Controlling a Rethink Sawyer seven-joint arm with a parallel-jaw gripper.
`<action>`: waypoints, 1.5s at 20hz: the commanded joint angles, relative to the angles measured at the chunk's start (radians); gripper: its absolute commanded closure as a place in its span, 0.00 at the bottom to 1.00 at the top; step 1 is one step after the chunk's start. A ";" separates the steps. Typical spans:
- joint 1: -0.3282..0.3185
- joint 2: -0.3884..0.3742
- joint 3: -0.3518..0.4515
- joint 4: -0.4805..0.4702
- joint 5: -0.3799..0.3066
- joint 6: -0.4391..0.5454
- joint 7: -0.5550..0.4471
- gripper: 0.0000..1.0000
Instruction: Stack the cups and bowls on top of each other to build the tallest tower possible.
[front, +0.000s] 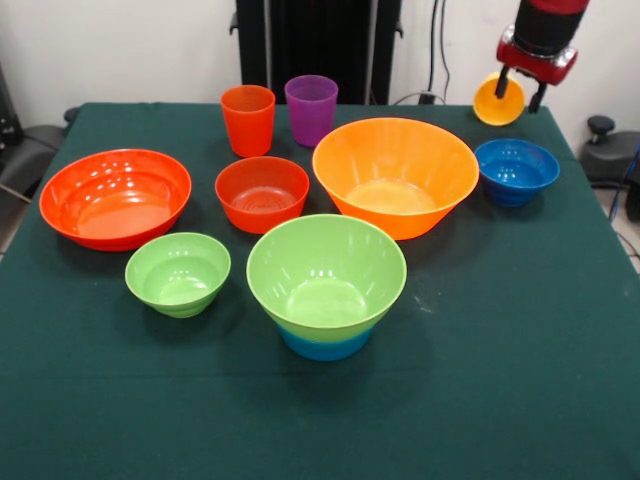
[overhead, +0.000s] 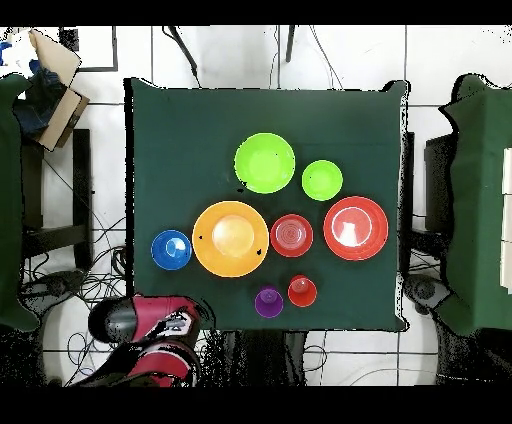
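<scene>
My gripper (front: 520, 90) hangs beyond the table's far right corner, shut on the yellow cup (front: 497, 101), which is tipped with its mouth toward the camera. The overhead view shows the arm (overhead: 150, 335) off the table's bottom left; the cup is hidden there. The tower (front: 326, 275) is a large light green bowl (overhead: 265, 162) nested on a light blue bowl (front: 325, 346). On the table stand the orange-red cup (front: 248, 118), the purple cup (front: 311, 108), the large yellow-orange bowl (front: 395, 175), the dark blue bowl (front: 516, 170), the medium red-orange bowl (front: 262, 192), the large red-orange bowl (front: 115, 197) and the small green bowl (front: 178, 272).
The green tablecloth (front: 500, 380) covers the whole table. The robot's black pedestal (front: 320, 40) stands behind the far edge. Chairs and cables lie around the table.
</scene>
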 joint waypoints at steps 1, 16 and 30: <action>-0.102 0.064 0.112 -0.076 -0.067 0.132 -0.047 0.00; -0.506 0.260 0.450 -0.149 -0.133 0.568 -0.242 0.00; -0.345 0.088 0.303 -0.195 -0.253 0.267 0.062 1.00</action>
